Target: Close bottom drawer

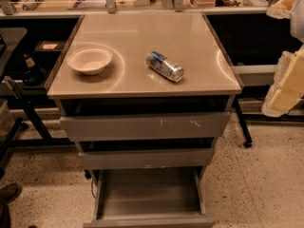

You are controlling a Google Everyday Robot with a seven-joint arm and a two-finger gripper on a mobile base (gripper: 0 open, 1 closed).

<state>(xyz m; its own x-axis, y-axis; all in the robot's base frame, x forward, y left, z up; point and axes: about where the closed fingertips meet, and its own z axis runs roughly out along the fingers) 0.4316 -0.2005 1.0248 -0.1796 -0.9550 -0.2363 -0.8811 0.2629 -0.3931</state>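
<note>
The bottom drawer [149,194] is the lowest of three grey drawers in a metal cabinet. It is pulled far out toward me, showing its shallow grey tray, and its plain front [152,221] lies at the lower edge of the view. The middle drawer [145,158] and the scratched top drawer [145,126] stand only slightly out. My gripper [285,87] shows as cream-coloured parts at the right edge, off the cabinet's right side higher than its top, well away from the bottom drawer and touching nothing.
A white bowl [90,60] and a can lying on its side [165,66] rest on the cabinet top [142,32]. A dark table frame [28,113] stands at the left, a shoe [9,191] at the lower left, and a wheeled leg [247,144] at the right.
</note>
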